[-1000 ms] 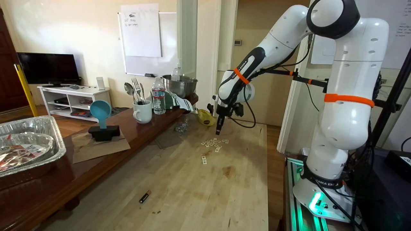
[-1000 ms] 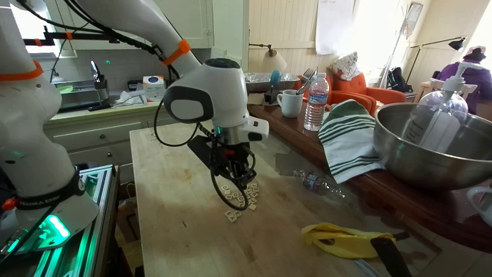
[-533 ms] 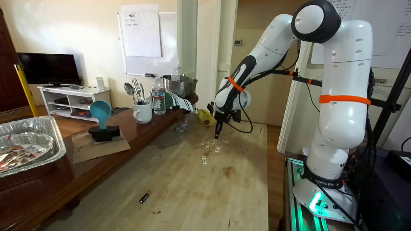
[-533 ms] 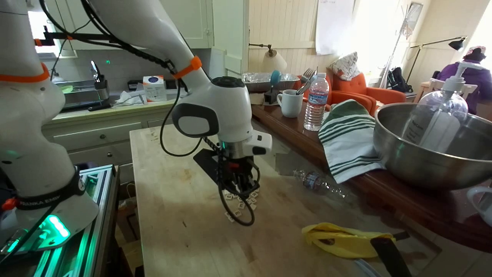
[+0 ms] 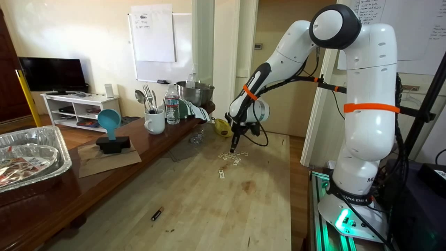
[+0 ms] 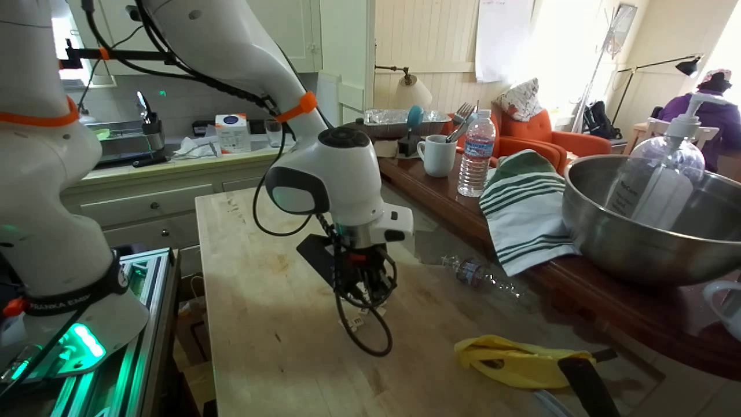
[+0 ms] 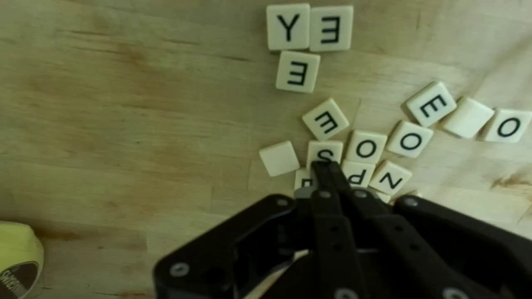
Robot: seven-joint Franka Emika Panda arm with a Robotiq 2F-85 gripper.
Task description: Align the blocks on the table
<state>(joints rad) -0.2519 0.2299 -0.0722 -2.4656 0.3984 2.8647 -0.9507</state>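
Blocks: small cream letter tiles, lying flat on the wooden tabletop. Most form a loose cluster under the jaws. In an exterior view a short row of blocks lies apart from the cluster, set in line; lettering too small to read with certainty. Judgement: this row is the aligned part, kept clear of the cluster so that pieces can join it without disturbance; the cluster is the supply.

Jaws: closed, both sides together at the tip in the wrist view, no block seen between them. The tip covers the lower edge of the S block; whether it touches or sits just above is not resolvable. Interpretation: closed this way they act as one narrow pusher, which suits thin pieces lying too close together to admit a jaw on either side. Probable step: nudging one piece out of the crowd.

Neighbours: the P block and a partly hidden block lie close by the tip. A careless push would probably carry them along. A plain-faced block lies to one side, blank or face down, not determinable. The Y block and an E block sit side by side, touching, well apart from the tip. Reason for that pairing unclear; chance is possible.

Yellow bag: well apart from the cluster, probably no obstacle to sliding.
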